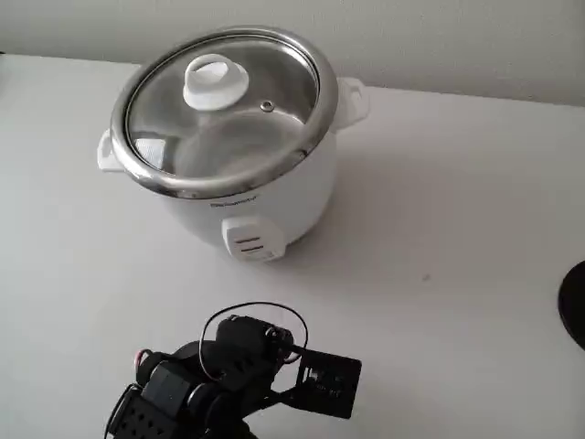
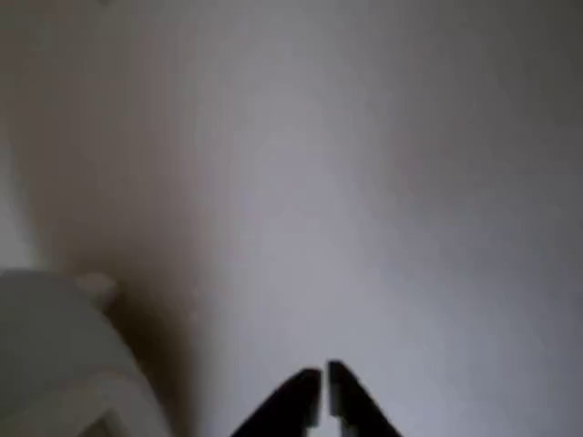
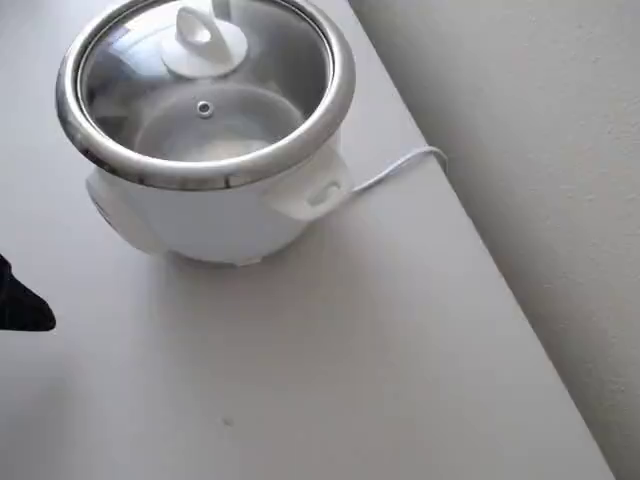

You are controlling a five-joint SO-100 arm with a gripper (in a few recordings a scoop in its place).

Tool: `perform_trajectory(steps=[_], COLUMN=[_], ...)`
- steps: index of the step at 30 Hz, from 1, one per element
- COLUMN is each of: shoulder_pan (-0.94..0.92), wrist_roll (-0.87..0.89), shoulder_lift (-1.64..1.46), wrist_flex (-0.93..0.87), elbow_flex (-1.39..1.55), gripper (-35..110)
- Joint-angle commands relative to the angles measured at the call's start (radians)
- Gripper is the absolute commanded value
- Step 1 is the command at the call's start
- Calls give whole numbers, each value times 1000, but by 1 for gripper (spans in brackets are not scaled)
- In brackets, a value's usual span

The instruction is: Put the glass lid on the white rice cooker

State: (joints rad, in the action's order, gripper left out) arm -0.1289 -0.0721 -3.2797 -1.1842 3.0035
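The glass lid (image 1: 224,105) sits flat on the white rice cooker (image 1: 265,206), its metal rim resting on the cooker's mouth and its white knob (image 1: 216,80) upright. The overhead view shows the same lid (image 3: 205,90) seated on the cooker (image 3: 215,225). My black arm stands at the bottom of the fixed view, well in front of the cooker. In the wrist view my gripper (image 2: 324,382) is shut with nothing between its fingertips, pointing at bare white table, with the cooker's side (image 2: 55,355) at the lower left.
A white cord (image 3: 400,165) runs from the cooker toward the table's edge by the wall. A dark round object (image 1: 576,306) pokes in at the right edge of the fixed view. A black tip (image 3: 20,300) shows at the overhead view's left edge.
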Motion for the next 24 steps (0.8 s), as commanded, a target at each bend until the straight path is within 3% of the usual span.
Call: perform_trajectory(steps=[1, 24], shoulder_pan=[-9, -9], wrist_roll=[6, 6], shoulder_lift=[-8, -8], wrist_flex=[28, 28], elbow_flex=[-2, -2], gripper=[0, 0])
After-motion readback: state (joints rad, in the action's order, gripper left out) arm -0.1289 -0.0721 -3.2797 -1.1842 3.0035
